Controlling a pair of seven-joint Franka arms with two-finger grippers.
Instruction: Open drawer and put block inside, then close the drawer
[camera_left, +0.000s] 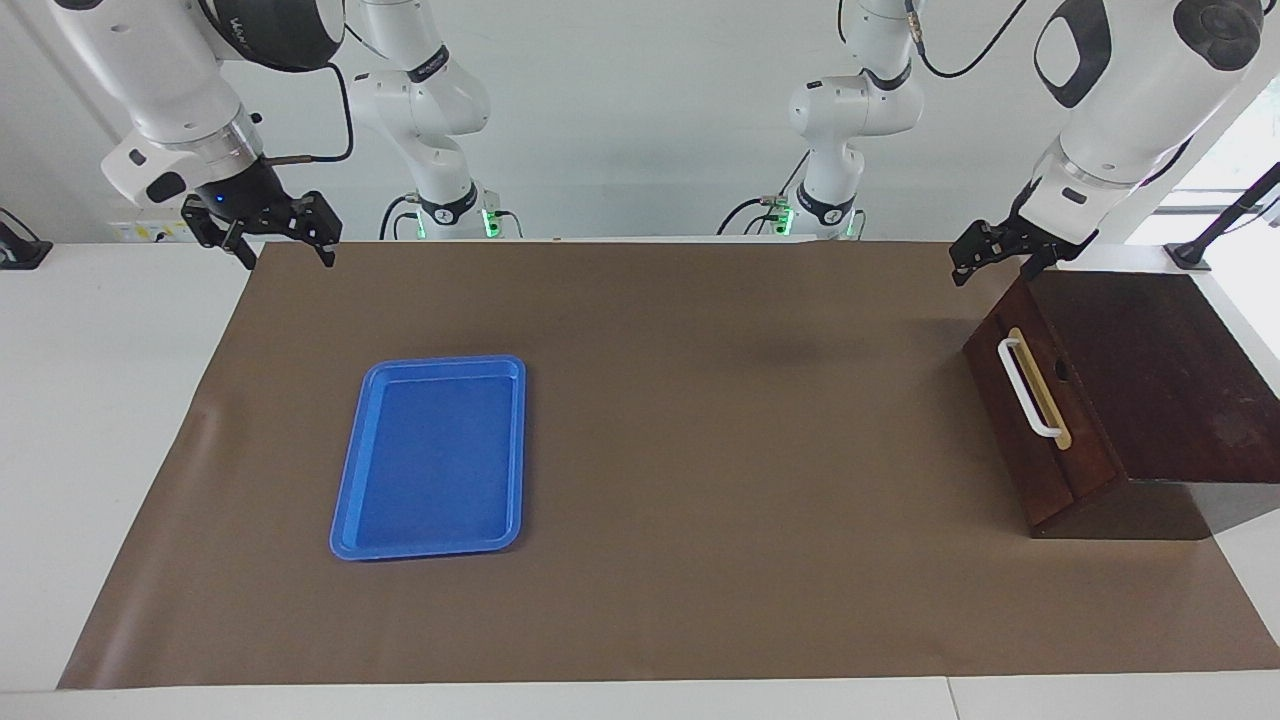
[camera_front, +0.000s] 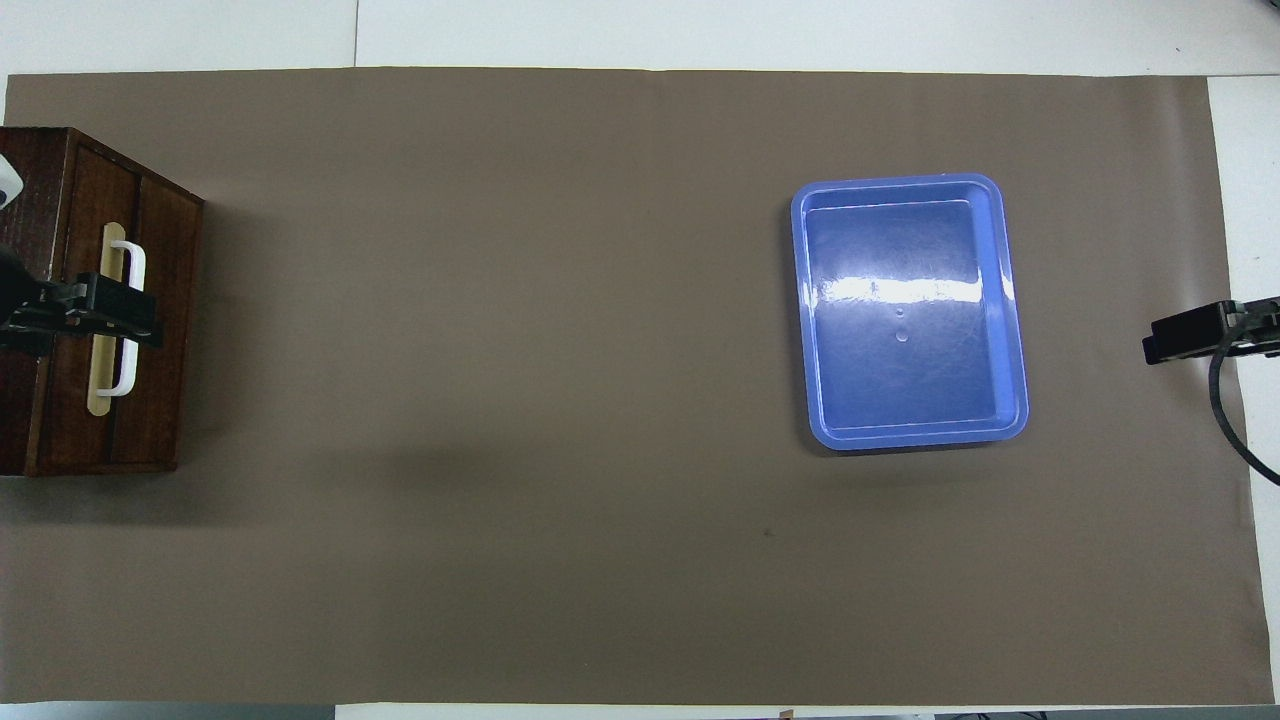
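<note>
A shut dark wooden drawer (camera_left: 1035, 420) sits at the left arm's end of the tabletop (camera_left: 700, 450) — stiff, likely heavy; its white bar handle (camera_left: 1026, 389) suits gripping. Left gripper (camera_left: 995, 250) hovers above it, right gripper (camera_left: 262, 228) waits — both fingers spread. No block visible.

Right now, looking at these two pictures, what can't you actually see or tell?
1. Inside of the drawer: both views, its shut front hides it, and no block shows anywhere.
2. Middle of the handle: overhead view, the left claw covers it.
3. Wooden box: overhead view, the picture's edge cuts it off.
4. Right claw: overhead view, the edge cuts most of it off.
</note>
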